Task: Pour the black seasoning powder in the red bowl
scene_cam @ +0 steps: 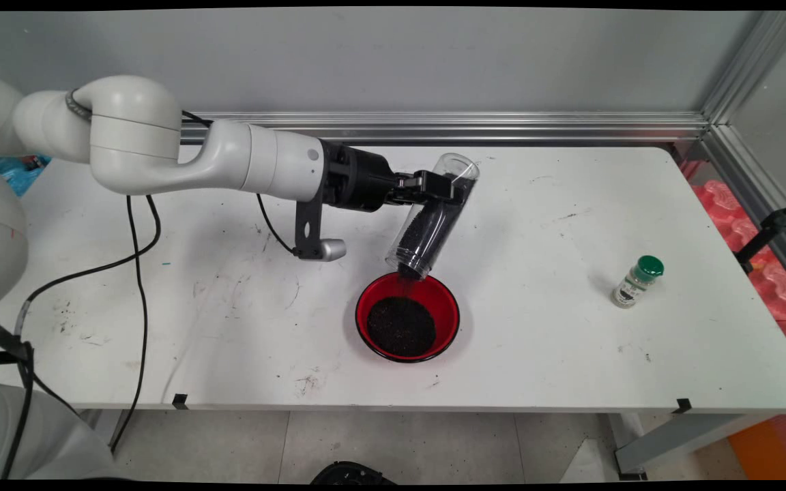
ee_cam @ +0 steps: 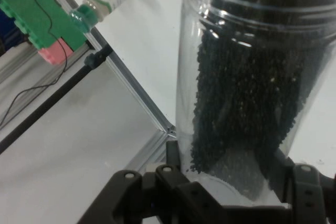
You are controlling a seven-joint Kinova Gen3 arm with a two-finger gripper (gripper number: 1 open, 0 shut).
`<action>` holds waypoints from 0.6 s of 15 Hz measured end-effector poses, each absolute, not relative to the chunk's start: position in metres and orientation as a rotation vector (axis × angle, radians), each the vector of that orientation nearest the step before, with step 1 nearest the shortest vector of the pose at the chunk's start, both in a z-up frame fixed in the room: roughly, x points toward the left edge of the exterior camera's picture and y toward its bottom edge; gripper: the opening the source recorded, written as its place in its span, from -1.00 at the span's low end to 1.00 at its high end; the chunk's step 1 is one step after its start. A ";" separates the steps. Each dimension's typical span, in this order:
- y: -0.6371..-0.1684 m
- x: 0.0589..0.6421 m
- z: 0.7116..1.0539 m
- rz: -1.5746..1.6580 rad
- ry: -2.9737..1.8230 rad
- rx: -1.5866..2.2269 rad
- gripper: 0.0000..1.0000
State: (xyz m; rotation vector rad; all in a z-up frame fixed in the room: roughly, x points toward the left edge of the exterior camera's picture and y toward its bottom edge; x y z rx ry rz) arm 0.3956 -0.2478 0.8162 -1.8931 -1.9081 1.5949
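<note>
Clear plastic jar [scene_cam: 434,215] of dark granules is clamped in our gripper [scene_cam: 449,185], long axis tilted, mouth down directly above the red bowl [scene_cam: 407,317]; we see granules pooled in that bowl.

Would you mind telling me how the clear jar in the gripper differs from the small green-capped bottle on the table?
The jar is tilted mouth-down over the red bowl, held in the gripper; the bottle stands alone on the table, far right. The jar is uncapped and far larger; the bottle carries a green cap. The jar holds black grains, spilling into the bowl; the bottle's contents look pale. Both are see-through containers.
</note>
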 end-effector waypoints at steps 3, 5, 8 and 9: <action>-0.248 0.396 0.817 1.588 -1.927 -1.862 -1.00; -0.249 0.397 0.817 1.584 -1.938 -1.845 -1.00; -0.250 0.398 0.817 1.574 -1.963 -1.807 -1.00; -0.250 0.398 0.817 1.569 -1.972 -1.793 -1.00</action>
